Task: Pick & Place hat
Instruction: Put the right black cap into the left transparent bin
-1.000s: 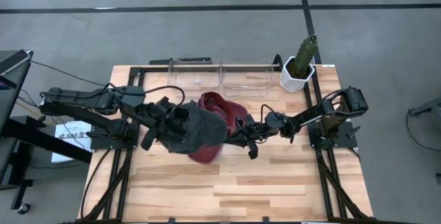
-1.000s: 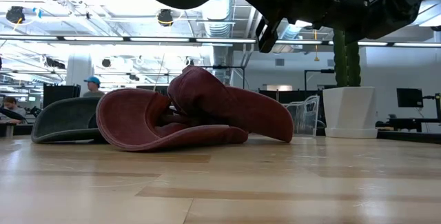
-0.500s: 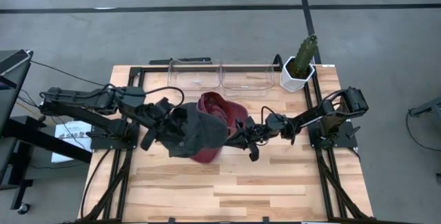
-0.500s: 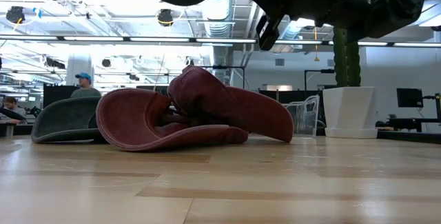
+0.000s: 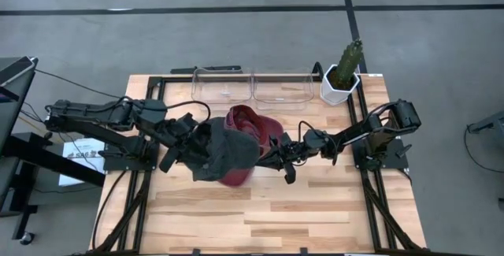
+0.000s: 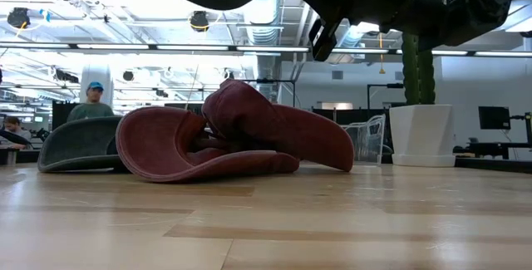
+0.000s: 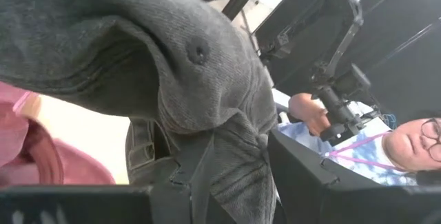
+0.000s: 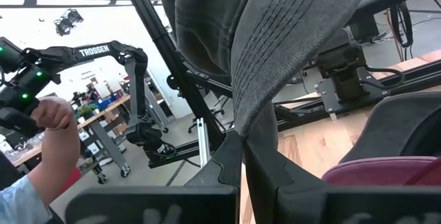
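I hold the grey cap aloft, pinched in both left gripper and right gripper, apparently above the maroon hat; placement remains.

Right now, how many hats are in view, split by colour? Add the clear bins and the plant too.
Grey hats: 2, one held up by both grippers, one lying on the table
Maroon hats: 1
Clear bins: 2
Potted cactus: 1
Total: 6

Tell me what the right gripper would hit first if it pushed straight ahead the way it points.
The right gripper is already shut on the grey cap; straight on, probably the left gripper holding the cap's other side, though depth is unclear.
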{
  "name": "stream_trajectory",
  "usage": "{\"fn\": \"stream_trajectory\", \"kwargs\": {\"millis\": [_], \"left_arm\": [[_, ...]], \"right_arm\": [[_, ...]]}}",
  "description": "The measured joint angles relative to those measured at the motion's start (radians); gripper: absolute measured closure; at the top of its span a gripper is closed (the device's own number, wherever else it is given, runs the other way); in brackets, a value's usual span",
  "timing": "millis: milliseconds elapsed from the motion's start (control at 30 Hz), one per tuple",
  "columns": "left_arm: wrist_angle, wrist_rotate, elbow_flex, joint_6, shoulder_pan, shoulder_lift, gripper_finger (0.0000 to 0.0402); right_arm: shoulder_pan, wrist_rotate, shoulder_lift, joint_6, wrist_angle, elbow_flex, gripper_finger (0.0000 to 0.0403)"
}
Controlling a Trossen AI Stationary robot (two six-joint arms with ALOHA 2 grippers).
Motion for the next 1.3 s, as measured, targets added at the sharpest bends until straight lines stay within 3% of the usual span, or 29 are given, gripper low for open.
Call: {"fn": "stream_trajectory", "kwargs": {"millis": [567, 1300], "left_arm": [[-0.006, -0.011, 0.0, -0.027, -0.089, 0.0, 0.0266], [-0.024, -0.054, 0.0, -0.033, -0.096, -0.008, 0.0266]], "right_arm": [[0.002, 0.016, 0.0, -0.017, 0.005, 0.0, 0.0403], [0.063, 0.013, -0.003, -0.054, 0.05, 0.0, 0.0403]]}}
